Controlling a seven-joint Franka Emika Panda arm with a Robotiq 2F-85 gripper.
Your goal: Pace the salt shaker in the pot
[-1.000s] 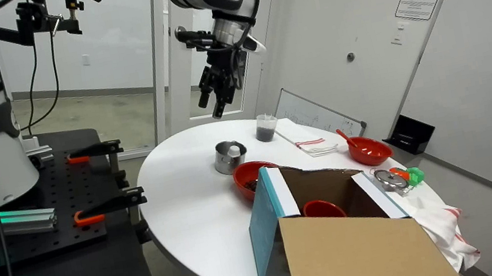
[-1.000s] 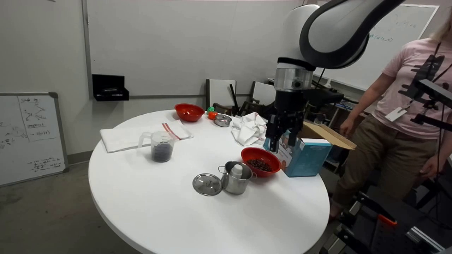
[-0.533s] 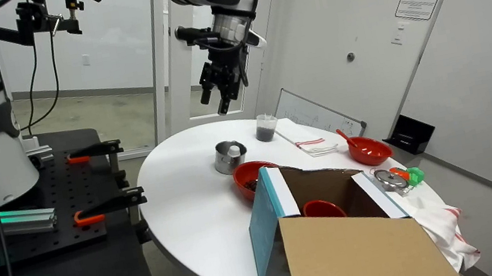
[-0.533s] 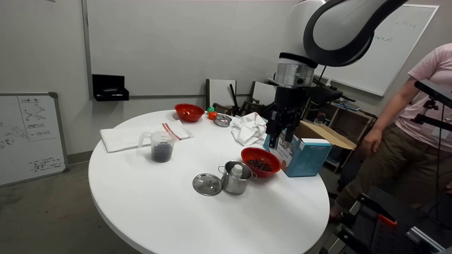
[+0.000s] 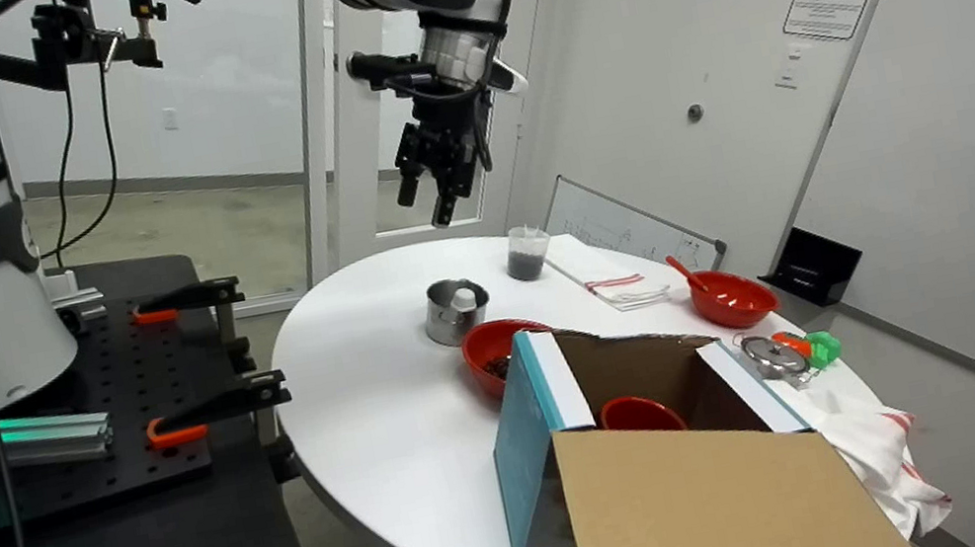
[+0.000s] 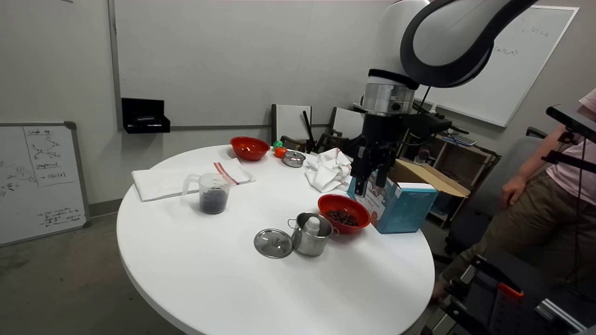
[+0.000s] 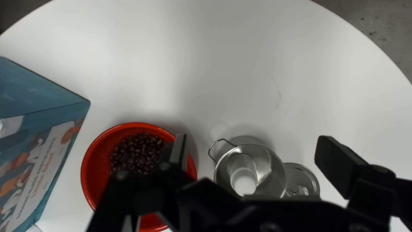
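The steel pot (image 5: 446, 325) stands on the white table; in an exterior view (image 6: 311, 245) it shows wire loop handles. The white salt shaker (image 6: 312, 225) stands inside the pot, leaning or resting near one wall, its top showing at the rim in both exterior views (image 5: 463, 300). In the wrist view the shaker (image 7: 244, 185) sits inside the pot (image 7: 270, 162), partly behind the gripper body. My gripper (image 7: 255, 156) is open and empty, with fingers wide apart. It hangs well above the table in both exterior views (image 5: 424, 210) (image 6: 370, 185), touching nothing.
A steel lid (image 6: 274, 243) lies against the pot. A red bowl of dark beans (image 6: 342, 201) stands beside it, then a blue open box (image 6: 405, 211). A measuring cup (image 6: 214, 197), towels (image 6: 163, 183), another red bowl (image 6: 250, 148) and a small lidded pan (image 6: 294, 159) stand farther off.
My gripper has risen slightly and turned a little, then stayed still over the last half second. The pot and shaker have not moved. The person has moved back to the right.
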